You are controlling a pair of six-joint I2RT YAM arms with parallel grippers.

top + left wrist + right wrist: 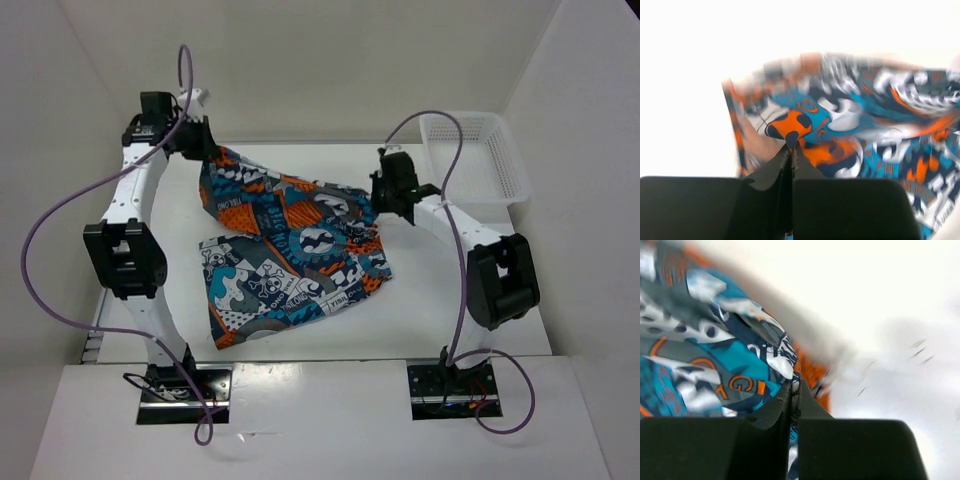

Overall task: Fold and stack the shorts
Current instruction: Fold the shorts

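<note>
Seen from above, patterned shorts (290,245) lie spread across the middle of a white desk (440,300). The print is a patchwork of blue, orange, grey, black and white. The near part lies flat on the desk, while the far edge is lifted and stretched between two robot arms.

The left arm (125,250) reaches to the far left, where the left jaws are pressed together on the far left corner of the shorts. In the left wrist view, the cloth (850,115) hangs blurred beyond the pinching tips.

The right arm (500,275) reaches in from the right, and the right jaws are also pressed tight on the right edge of the shorts. The right wrist view shows the fabric (715,350) bunched at the tips.

A white mesh basket (512,165) sits at the far right corner of the desk, apart from the shorts.
</note>
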